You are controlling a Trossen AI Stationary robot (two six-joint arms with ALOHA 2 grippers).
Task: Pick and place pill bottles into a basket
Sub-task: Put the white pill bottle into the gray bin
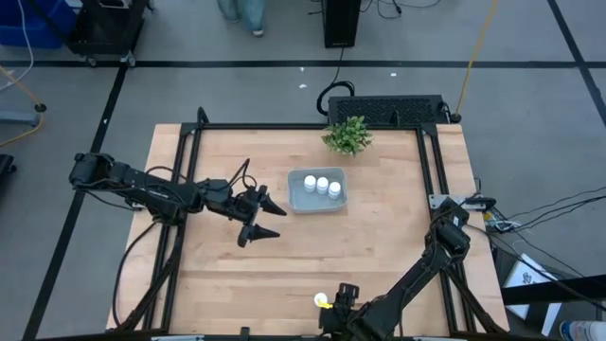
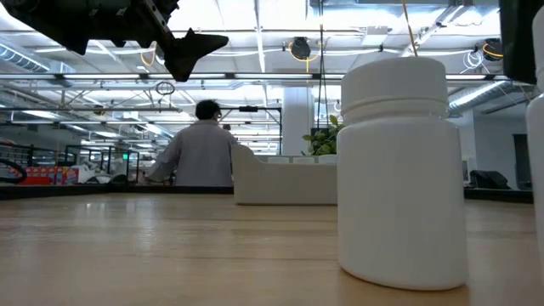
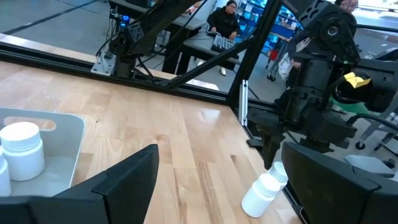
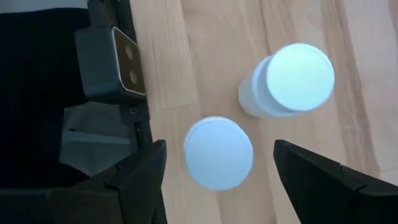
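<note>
The pale grey-blue basket [image 1: 317, 190] stands at the table's middle with three white pill bottles [image 1: 322, 185] upright in it; two of them show in the left wrist view [image 3: 22, 149]. My left gripper [image 1: 263, 216] hovers open and empty just left of the basket, above the table [image 2: 200, 51]. Two more bottles stand near the table's near edge. My right gripper [image 4: 217, 152] is open above one of them [image 4: 218, 152], pointing down, with a finger on either side of its cap and a gap to each. The other bottle [image 4: 292, 81] is close beside it.
A small green plant [image 1: 347, 135] stands at the far edge behind the basket. A black frame [image 1: 189, 142] borders the table. One bottle stands large in the low view [image 2: 399, 170]. A person [image 2: 200, 144] sits in the room beyond.
</note>
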